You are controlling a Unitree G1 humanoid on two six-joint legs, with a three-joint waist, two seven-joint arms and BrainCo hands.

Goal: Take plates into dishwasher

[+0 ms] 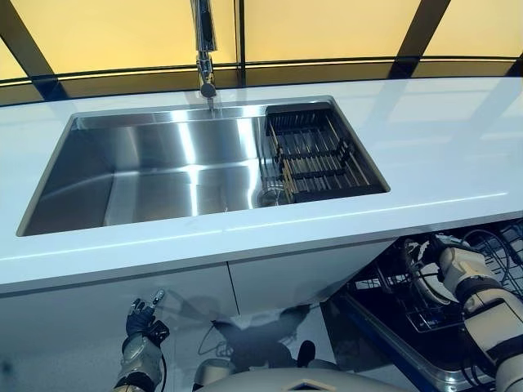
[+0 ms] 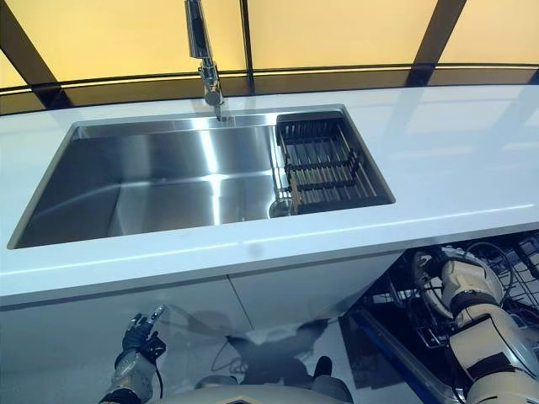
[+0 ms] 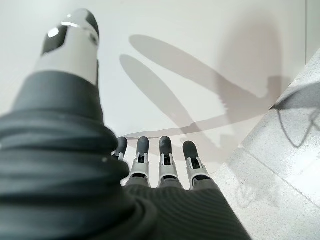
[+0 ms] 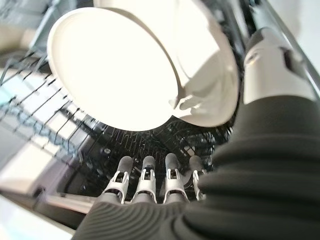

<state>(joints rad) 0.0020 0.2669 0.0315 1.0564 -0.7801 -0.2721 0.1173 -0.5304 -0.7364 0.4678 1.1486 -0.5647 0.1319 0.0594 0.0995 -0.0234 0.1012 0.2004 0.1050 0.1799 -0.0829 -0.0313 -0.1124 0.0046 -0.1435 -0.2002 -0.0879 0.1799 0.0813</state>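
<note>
Reaching into black wire dishwasher rack (image 4: 65, 135), right hand (image 4: 150, 182) has fingers straight, gripping nothing. Two white round plates (image 4: 120, 75) stand on edge in rack, overlapping. Risk: fingers bump plates, topple them. Left hand (image 3: 160, 165) relaxed, idle by white cabinet front (image 3: 200, 50).

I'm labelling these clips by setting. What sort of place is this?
Most likely a kitchen. A stainless steel sink with a faucet is set in a white countertop, and below it an open dishwasher rack holds white plates near the right hand.
</note>
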